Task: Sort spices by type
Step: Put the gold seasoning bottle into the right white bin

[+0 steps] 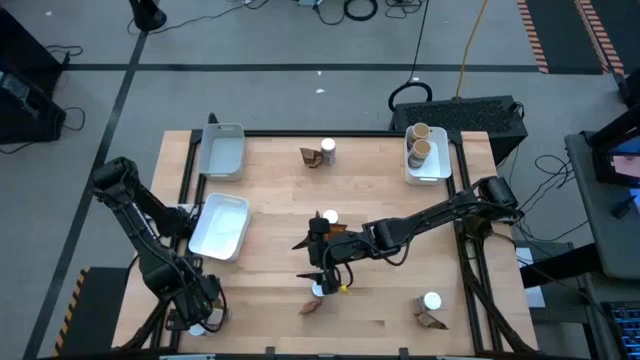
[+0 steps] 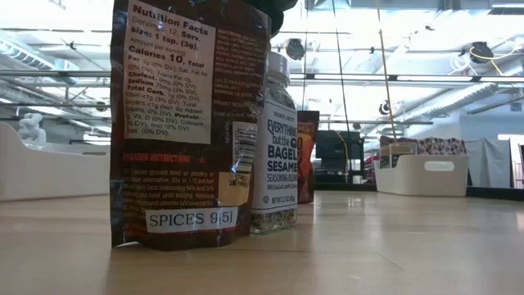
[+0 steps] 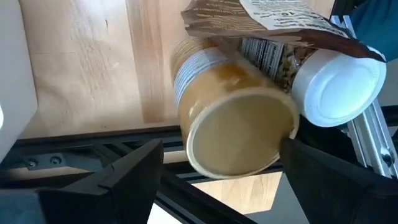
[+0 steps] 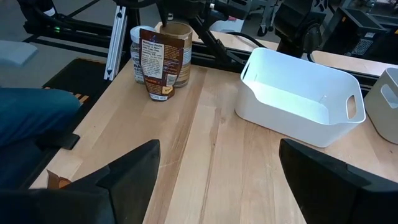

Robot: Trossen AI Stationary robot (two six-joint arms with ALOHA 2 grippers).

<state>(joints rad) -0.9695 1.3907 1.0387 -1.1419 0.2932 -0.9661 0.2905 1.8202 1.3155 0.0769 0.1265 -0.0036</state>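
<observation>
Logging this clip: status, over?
Left gripper open around tan-lidded jar. Right gripper open mid-table, empty. Brown packet and white-lidded jar crowd it.

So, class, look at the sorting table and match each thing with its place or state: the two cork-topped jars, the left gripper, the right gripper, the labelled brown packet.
Things:
1. cork-topped jars
2. left gripper
3. right gripper
4. brown packet labelled SPICES 9(5)

Places or states:
A. open, over the middle of the table
B. in the far-right white tray
C. upright beside a bagel seasoning jar
D. open, fingers either side of a tan-lidded jar

Pairs: 1-B, 2-D, 3-A, 4-C
</observation>
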